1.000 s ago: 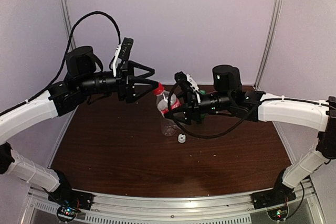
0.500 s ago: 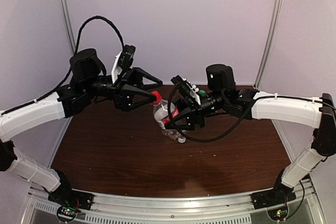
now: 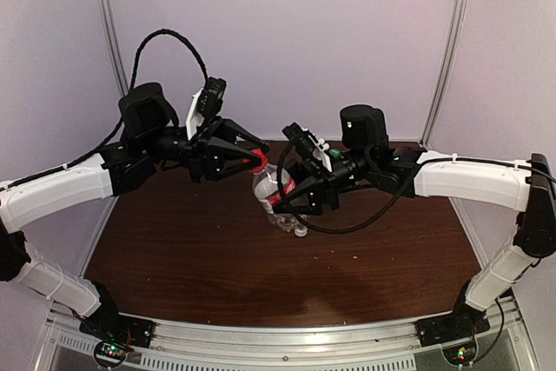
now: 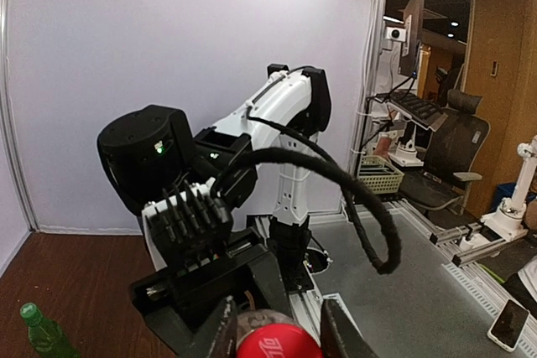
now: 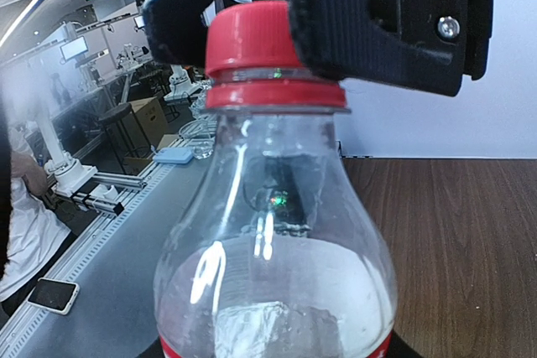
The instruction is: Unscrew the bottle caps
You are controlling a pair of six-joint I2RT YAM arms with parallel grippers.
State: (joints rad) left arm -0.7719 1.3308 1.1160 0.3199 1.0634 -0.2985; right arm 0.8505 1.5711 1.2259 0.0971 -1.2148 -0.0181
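Note:
A clear bottle [image 3: 271, 184] with a red label hangs tilted above the table, and my right gripper [image 3: 288, 193] is shut round its body. Its red cap [image 3: 258, 159] points left toward my left gripper [image 3: 256, 161]. In the left wrist view the two black fingers of the left gripper [image 4: 277, 333] sit on either side of the red cap [image 4: 277, 346]. The right wrist view shows the red cap [image 5: 256, 35] on the bottle's neck [image 5: 277, 274], with a black left finger [image 5: 377, 14] pressed against it. My right gripper's own fingers are hidden under the bottle there.
A small white cap lies on the brown table [image 3: 191, 258] just below the held bottle. A green bottle [image 4: 42, 334] stands on the table in the left wrist view.
My left gripper has moved right onto the red cap and its fingers have closed on it. The right gripper has shifted the bottle slightly left and down, then stayed still.

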